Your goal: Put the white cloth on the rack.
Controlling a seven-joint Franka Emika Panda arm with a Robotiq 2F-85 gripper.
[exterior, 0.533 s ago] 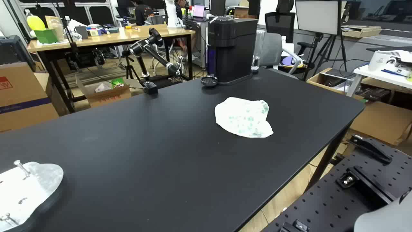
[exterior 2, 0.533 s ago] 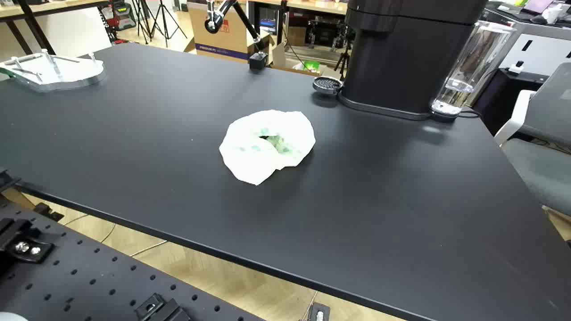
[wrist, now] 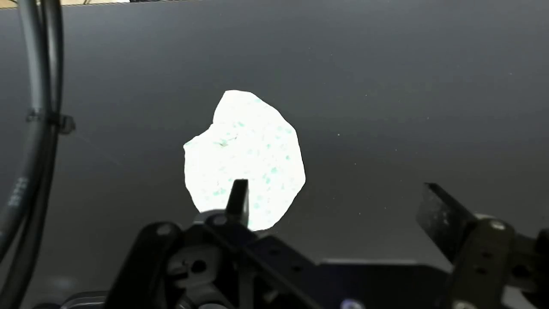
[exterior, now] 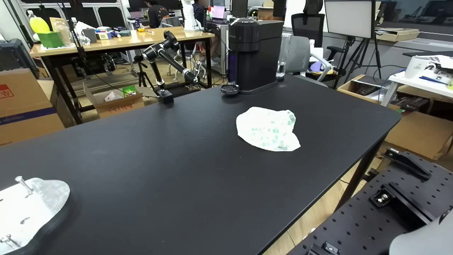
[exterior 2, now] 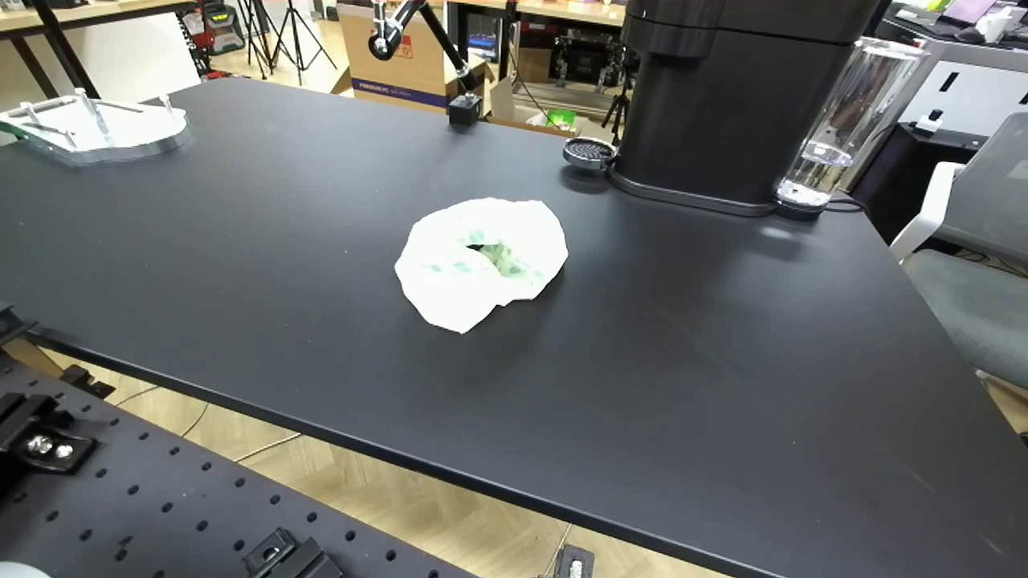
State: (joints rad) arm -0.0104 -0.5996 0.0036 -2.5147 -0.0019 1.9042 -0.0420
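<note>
One green-flecked white cloth [exterior: 267, 129], likely soft, is best pinched at its fold [exterior 2: 480, 266]; the black gripper [wrist: 334, 189] is spread.

The cloth [exterior: 265, 127] is white with pale green spots; tabletop [exterior 2: 683, 361], claw [wrist: 335, 185] and machine [exterior: 256, 56] are black; a box [exterior: 30, 101] is brown, banded purple.
</note>
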